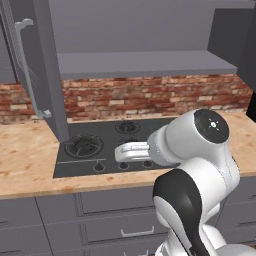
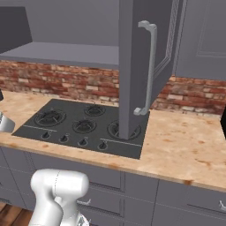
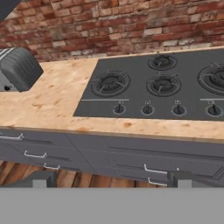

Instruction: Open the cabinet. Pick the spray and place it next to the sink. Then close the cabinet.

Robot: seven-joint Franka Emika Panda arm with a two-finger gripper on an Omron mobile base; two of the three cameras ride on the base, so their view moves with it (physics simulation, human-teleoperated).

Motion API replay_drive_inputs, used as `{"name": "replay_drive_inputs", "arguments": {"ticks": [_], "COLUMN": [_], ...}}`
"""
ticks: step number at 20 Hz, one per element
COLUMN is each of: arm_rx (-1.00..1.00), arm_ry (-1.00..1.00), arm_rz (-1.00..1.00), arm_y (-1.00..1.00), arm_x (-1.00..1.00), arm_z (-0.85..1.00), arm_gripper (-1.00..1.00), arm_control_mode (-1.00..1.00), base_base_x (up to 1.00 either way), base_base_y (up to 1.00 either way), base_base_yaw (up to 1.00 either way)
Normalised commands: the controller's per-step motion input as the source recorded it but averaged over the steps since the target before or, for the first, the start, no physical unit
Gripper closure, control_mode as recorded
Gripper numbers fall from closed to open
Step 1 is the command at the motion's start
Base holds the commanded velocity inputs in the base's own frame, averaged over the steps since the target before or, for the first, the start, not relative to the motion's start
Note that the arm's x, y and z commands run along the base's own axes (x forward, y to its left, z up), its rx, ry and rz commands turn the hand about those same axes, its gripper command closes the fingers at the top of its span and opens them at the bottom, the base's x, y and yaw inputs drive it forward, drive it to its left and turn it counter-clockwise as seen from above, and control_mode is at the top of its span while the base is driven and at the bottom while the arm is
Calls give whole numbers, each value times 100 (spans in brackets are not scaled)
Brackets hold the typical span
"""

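1. Above the stove point(image 1: 105, 145), cabinet point(image 1: 145, 62) stands open: two doors point(image 1: 30, 65) swung out, the left one's bar handle plain in the left base view, the right one's in the right base view.
2. Cabinet floor seen from above; the lower inside is in view. Spray not located; none seen on the shelf.
3. Tool point(image 3: 111, 179): fingertips spread as wide as they go, nothing between them. The hand view looks over the stove's knobs point(image 3: 147, 109) and the drawers point(image 3: 109, 153) below the tabletop point(image 3: 48, 105).
4. Arm folded low in front of the stove, well below the cabinet.
5. Judgement: door-opening step looks done; locating and picking the spray comes next.
6. Risks:
   - open doors hang over the stove's edges, so a rising arm could clip a door or handle;
   - spray is small and slim, so a blind reach into the shelf could knock it over or push it back;
   - a grey appliance point(image 3: 19, 70) sits on the tabletop at one side, an obstacle on the carry.
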Motion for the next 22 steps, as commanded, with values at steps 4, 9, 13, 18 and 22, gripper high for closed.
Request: {"name": "replay_drive_inputs", "arguments": {"ticks": [4, 9, 13, 18, 22], "arm_rx": [0, 0, 0, 0, 0], "arm_ry": [0, 0, 0, 0, 0], "arm_rz": [0, 0, 0, 0, 0], "arm_y": [0, 0, 0, 0, 0], "arm_x": [0, 0, 0, 0, 0], "arm_z": [0, 0, 0, 0, 0], "arm_gripper": [-100, -100, -100, -100, -100], "arm_control_mode": [100, 100, 100, -100, -100], "base_base_x": [0, 0, 0, 0, 0], "base_base_y": [0, 0, 0, 0, 0], "base_base_yaw": [0, 0, 0, 0, 0]}}
